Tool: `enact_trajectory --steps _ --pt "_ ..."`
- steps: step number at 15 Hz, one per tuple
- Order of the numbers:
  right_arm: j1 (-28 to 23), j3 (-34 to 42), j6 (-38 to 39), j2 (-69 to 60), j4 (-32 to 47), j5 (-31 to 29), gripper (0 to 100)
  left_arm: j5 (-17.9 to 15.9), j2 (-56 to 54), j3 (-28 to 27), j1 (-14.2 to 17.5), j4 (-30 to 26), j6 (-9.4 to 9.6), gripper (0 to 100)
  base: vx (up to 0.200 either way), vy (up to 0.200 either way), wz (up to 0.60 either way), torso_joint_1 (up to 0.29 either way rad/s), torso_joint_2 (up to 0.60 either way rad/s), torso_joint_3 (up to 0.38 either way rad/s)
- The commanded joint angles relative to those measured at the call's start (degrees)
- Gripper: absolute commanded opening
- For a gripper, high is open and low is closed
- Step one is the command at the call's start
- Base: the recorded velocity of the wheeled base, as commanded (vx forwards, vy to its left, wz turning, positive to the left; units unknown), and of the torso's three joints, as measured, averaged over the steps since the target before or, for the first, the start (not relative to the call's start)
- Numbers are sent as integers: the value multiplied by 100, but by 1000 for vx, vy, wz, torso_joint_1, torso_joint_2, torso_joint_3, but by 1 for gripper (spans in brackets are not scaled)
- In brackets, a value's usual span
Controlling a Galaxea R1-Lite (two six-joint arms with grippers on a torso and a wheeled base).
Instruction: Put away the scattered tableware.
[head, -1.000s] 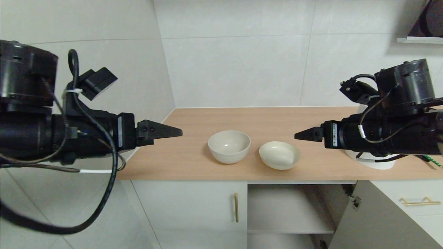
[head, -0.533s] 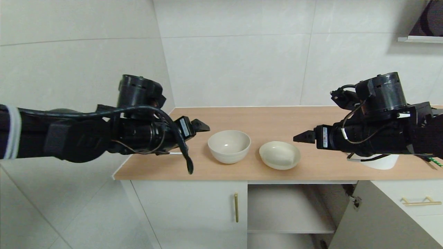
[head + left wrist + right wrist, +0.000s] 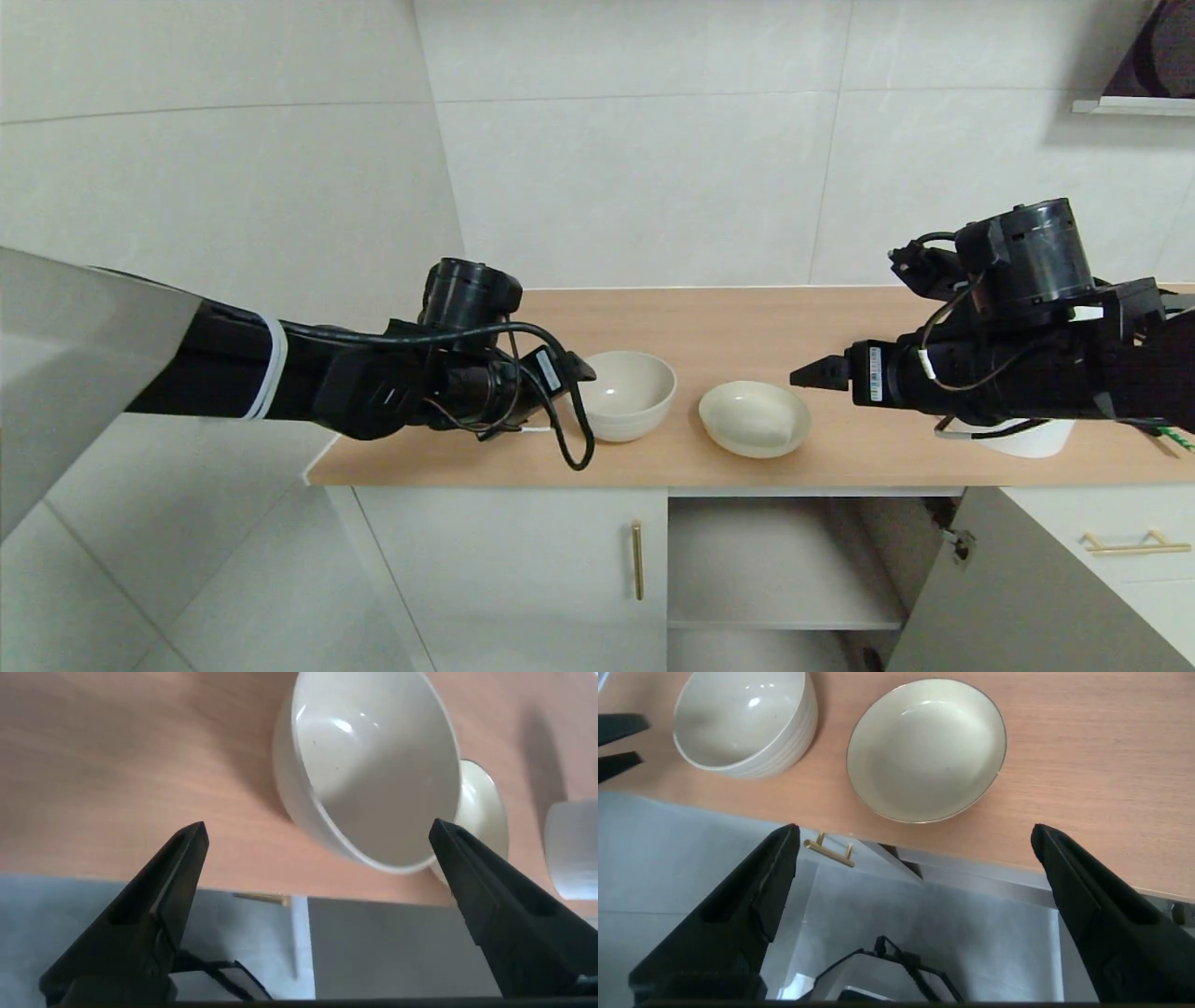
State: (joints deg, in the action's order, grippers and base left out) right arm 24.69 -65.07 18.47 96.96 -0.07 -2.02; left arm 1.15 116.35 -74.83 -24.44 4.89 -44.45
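Observation:
A deep cream bowl (image 3: 618, 394) stands on the wooden countertop (image 3: 728, 327), and a shallow cream bowl (image 3: 754, 418) lies just to its right. My left gripper (image 3: 583, 371) is at the deep bowl's left rim, open. In the left wrist view its fingers (image 3: 168, 896) stand wide apart with the deep bowl (image 3: 374, 775) just beyond the tips. My right gripper (image 3: 801, 376) hovers open a little right of the shallow bowl and above it. The right wrist view has the shallow bowl (image 3: 926, 751) ahead of the spread fingers (image 3: 1074, 896) and the deep bowl (image 3: 743, 719) beside it.
A white container (image 3: 1022, 434) stands on the counter under my right arm. Below the counter, a cabinet compartment (image 3: 775, 560) is open with a shelf inside, its door (image 3: 971, 597) swung out to the right. A closed door with a brass handle (image 3: 637, 560) is to its left.
My left arm has stretched forward and to the right, bringing its gripper up to the deep bowl's rim. The right arm has shifted only slightly. Both bowls stay put.

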Motion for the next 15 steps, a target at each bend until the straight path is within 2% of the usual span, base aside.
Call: enact_trajectory --steps 1,3,5,14,15 --pt "10 -5 -1 7 -1 0 100 8 257 -120 -26 -5 -20 100 0 0 0 0 0 0" --pt "1 -5 -1 -11 -1 0 100 132 494 -348 -69 -14 -293 100 0 0 0 0 0 0" --pt "10 -5 -1 -11 -1 0 100 237 635 -498 -78 -23 -442 100 0 0 0 0 0 0" --pt "1 -5 -1 -11 -1 0 100 325 784 -586 -69 -23 -442 100 0 0 0 0 0 0" --pt "1 -5 -1 -11 -1 0 100 325 793 -595 -69 -23 -451 0 0 0 0 0 0 0"
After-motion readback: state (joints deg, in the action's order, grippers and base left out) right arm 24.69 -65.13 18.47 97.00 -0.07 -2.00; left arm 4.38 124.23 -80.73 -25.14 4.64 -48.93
